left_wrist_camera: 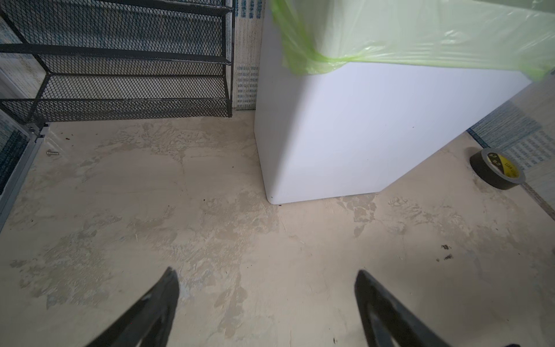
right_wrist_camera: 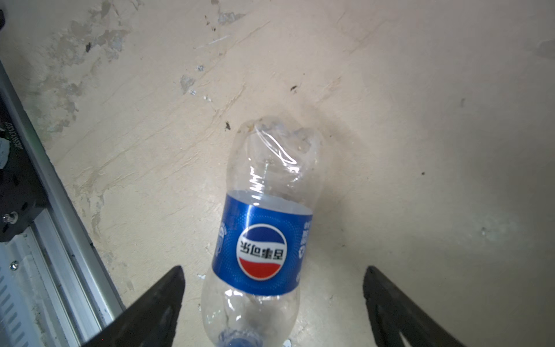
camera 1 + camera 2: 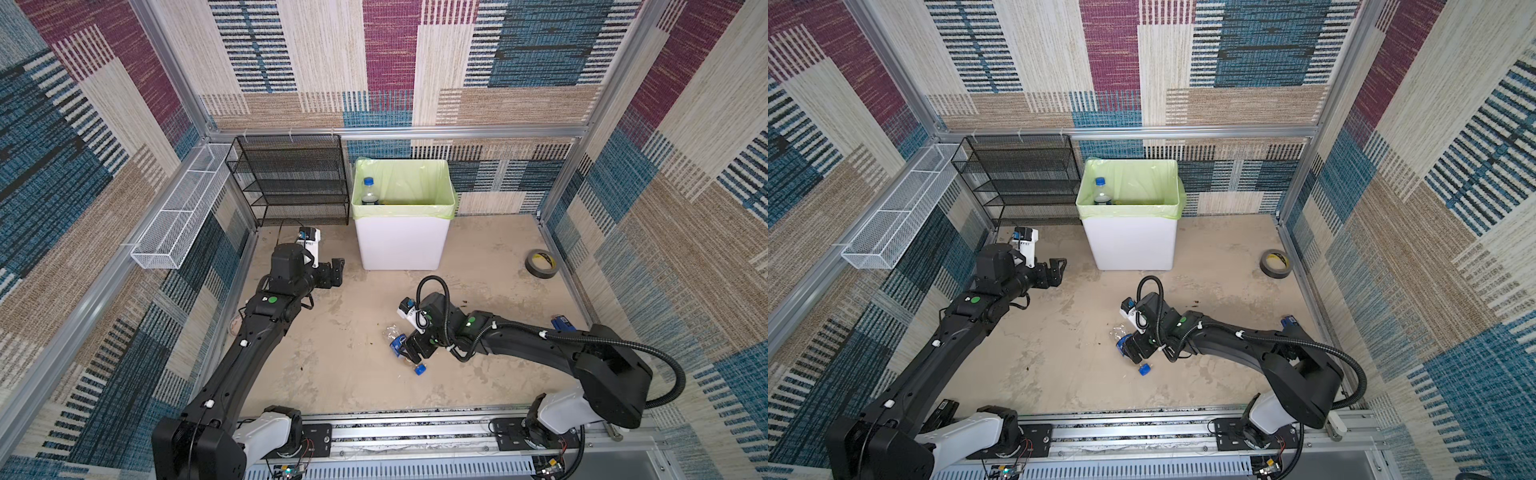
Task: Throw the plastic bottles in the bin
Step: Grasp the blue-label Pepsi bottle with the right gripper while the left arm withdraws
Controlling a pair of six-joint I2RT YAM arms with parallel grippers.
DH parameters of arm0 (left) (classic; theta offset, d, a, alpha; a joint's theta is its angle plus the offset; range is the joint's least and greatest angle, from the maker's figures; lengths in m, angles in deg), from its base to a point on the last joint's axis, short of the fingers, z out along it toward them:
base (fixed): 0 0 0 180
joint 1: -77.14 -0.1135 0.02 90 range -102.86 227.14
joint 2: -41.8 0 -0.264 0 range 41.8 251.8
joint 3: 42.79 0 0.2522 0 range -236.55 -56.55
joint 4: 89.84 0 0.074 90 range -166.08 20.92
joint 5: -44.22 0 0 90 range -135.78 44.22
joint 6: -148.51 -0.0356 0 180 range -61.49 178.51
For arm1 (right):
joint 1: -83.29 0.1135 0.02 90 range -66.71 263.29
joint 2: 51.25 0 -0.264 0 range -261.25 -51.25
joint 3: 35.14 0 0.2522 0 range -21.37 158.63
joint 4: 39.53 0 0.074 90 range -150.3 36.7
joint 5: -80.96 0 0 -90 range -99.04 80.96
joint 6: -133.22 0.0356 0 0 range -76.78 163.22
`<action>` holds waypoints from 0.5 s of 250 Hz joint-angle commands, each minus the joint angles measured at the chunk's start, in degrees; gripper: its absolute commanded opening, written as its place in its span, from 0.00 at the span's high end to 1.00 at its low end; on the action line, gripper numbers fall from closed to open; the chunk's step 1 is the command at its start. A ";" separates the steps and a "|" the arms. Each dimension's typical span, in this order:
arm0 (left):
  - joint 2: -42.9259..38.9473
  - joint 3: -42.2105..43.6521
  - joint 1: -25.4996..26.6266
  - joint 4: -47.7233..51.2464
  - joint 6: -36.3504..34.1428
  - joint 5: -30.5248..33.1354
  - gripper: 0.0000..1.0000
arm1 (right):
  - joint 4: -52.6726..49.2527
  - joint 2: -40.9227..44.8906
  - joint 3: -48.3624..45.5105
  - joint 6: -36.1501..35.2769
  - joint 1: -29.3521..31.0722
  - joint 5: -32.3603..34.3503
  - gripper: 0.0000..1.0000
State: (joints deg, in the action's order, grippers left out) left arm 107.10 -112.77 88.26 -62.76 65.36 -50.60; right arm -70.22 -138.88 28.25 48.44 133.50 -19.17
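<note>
**Right gripper**: the black jaws are spread wide, one tip on each side of the crushed bottle, and neither touches it. The bottle is thin clear plastic, dented and creased at its base. It has a glossy blue label with a red, white and blue roundel. It lies on its side on the table, cap end toward the wrist. In both top views the gripper's body hides part of the bottle's middle, so only the crumpled base, part of the label and the blue cap show.

**Left gripper**: the jaws are wide apart with nothing between them. They hang over bare table near the bin's front left corner.

**Bin**: a tall, smooth-walled white box at the back wall, well apart from the crushed bottle. A thin, pale green bag is folded over its rim. An upright bottle, clear with a blue cap, stands inside at the left corner.

**Surroundings:** a tiered black mesh rack stands just beside the bin. A white wire basket runs along the left wall. A grey tape roll sits near the right wall, and a small screw lies by the rack's foot. The table is matt beige, blotched with worn grey patches.
</note>
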 commanded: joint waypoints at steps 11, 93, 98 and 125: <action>-0.62 0.20 -0.04 -1.57 -1.04 0.08 0.07 | 2.05 -3.71 1.68 1.76 1.53 2.36 0.08; -0.39 -0.46 -0.04 -0.76 -0.94 0.23 0.08 | 3.04 -8.47 3.17 2.86 1.90 6.26 0.28; -0.43 -0.40 -0.04 -0.85 -1.01 0.39 0.08 | 3.07 -8.53 3.20 2.93 1.86 6.18 0.30; -0.35 -0.46 -0.04 -0.76 -1.04 0.27 0.08 | 3.05 -7.68 3.62 3.66 1.90 6.03 0.37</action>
State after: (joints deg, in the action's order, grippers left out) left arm 106.64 -112.67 88.26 -62.96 65.34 -50.47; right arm -68.96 -147.32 31.14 50.75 135.34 -14.41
